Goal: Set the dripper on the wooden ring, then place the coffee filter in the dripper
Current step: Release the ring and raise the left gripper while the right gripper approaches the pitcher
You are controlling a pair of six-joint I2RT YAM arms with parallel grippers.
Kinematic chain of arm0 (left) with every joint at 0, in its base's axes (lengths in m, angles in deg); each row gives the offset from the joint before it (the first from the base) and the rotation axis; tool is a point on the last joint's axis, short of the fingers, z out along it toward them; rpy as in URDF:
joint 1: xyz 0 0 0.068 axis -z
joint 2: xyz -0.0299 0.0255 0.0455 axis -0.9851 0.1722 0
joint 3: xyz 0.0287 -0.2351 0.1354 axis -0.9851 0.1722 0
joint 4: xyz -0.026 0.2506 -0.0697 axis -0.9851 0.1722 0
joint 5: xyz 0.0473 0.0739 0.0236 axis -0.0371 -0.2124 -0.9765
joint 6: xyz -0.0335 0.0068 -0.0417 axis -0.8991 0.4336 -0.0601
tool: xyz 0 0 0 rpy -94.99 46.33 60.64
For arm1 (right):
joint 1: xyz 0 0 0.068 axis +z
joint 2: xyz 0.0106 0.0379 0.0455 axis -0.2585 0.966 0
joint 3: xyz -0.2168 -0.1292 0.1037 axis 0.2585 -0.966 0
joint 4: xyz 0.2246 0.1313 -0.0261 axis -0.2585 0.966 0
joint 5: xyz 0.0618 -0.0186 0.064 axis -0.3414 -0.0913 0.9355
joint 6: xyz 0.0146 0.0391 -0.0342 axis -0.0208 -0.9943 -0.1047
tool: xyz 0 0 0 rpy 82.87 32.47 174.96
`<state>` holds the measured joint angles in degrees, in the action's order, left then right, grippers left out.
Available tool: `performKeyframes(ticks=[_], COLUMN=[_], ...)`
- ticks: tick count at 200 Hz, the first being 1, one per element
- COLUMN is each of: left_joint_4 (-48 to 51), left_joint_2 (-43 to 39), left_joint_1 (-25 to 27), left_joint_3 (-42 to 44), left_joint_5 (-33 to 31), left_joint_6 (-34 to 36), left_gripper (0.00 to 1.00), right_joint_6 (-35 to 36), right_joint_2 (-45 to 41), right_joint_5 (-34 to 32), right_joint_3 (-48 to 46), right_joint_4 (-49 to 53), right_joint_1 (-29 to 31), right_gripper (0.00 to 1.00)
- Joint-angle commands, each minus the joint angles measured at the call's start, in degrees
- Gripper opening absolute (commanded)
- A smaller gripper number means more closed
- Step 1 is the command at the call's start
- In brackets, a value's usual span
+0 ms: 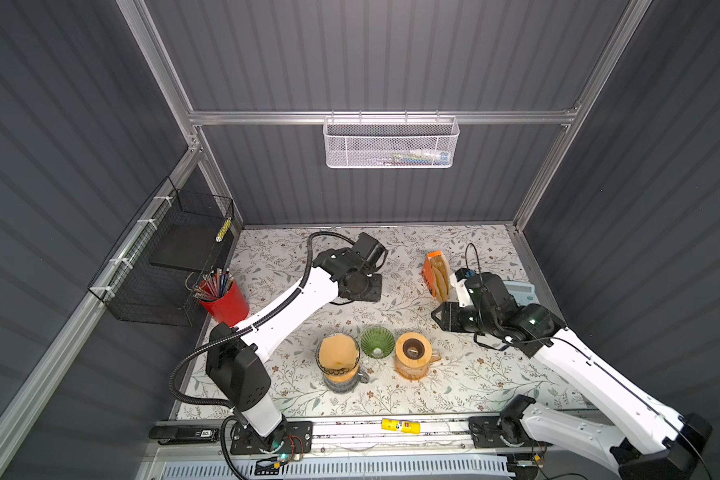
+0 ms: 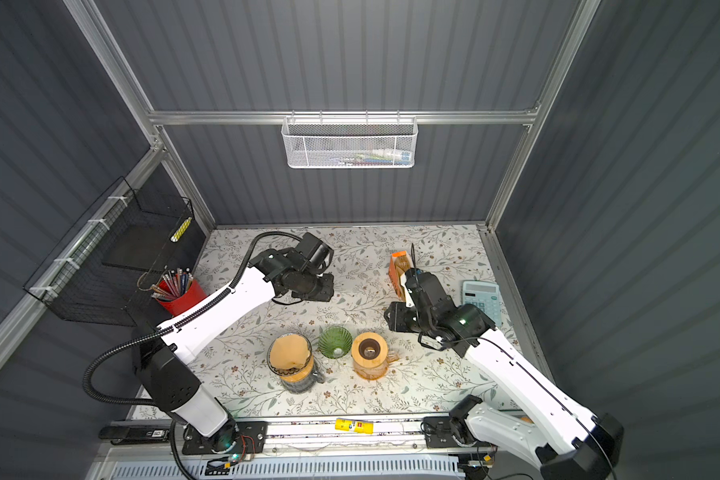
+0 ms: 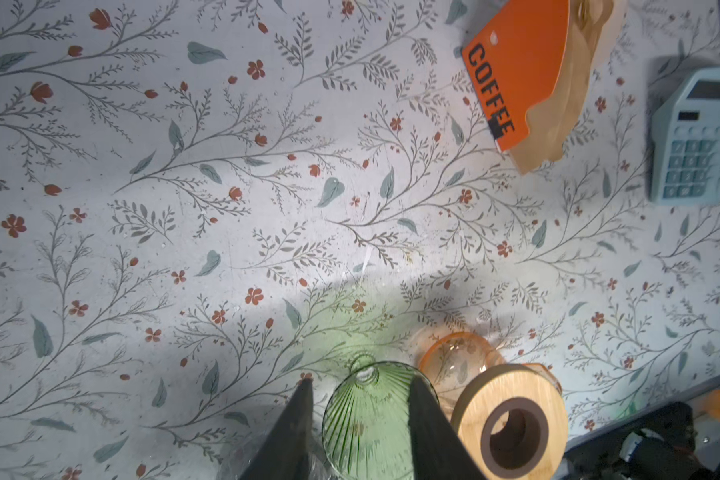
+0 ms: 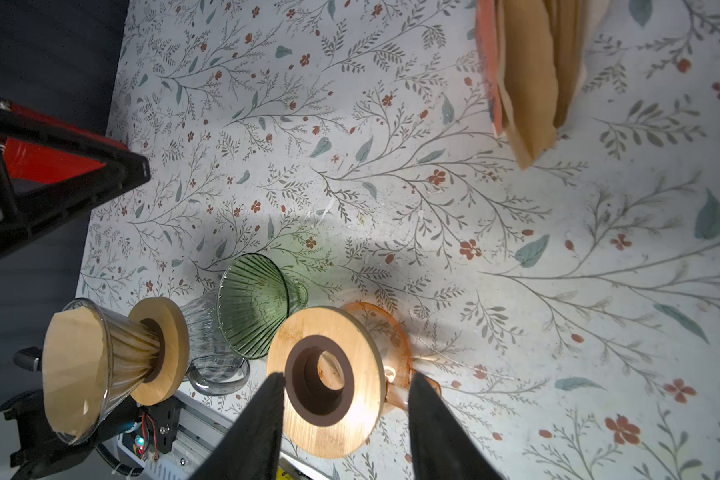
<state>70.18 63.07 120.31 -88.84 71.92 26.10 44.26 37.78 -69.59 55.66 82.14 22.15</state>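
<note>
Filter (image 4: 73, 368): right wrist view, not left

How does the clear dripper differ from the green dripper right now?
The clear dripper holds a brown filter; the green dripper is empty. The clear dripper sits on the wooden ring of a carafe; the green dripper stands on the table. Both are upright glass cones.
</note>
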Motion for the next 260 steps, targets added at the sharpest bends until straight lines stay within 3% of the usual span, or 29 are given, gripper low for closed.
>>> performKeyframes(ticks=[1, 48, 110, 175, 260], left_joint_4=[-5.76, -12.30, -15.86, -16.69, -15.64], left_joint_2=[-2.48, -4.76, -3.49, -2.96, -2.88], left_joint_1=[-4.10, -12.25, -15.92, -16.98, -17.20], left_joint_3=[2.85, 5.95, 7.56, 8.41, 8.41], left_joint_5=[6.44, 14.80, 23.31, 24.57, 24.40], left_joint_6=[-0.54, -1.20, -0.46, -0.19, -0.10], left_gripper=[0.40, 0.40, 0.41, 0.42, 0.42], right_joint_6=[4.18, 8.07, 13.52, 16.18, 17.39], right_joint_2=[5.22, 15.80, 25.99, 30.46, 34.38], right_joint_5=[-3.26, -0.44, 0.51, 4.44, 4.29], right_joint_3=[4.12, 9.54, 15.39, 16.73, 15.81], right_joint_4=[0.76, -0.80, 0.16, -0.40, -1.46], right_joint_1=[3.50, 5.98, 8.36, 9.50, 10.34], right_gripper=[0.50, 0.50, 0.49, 0.48, 0.47])
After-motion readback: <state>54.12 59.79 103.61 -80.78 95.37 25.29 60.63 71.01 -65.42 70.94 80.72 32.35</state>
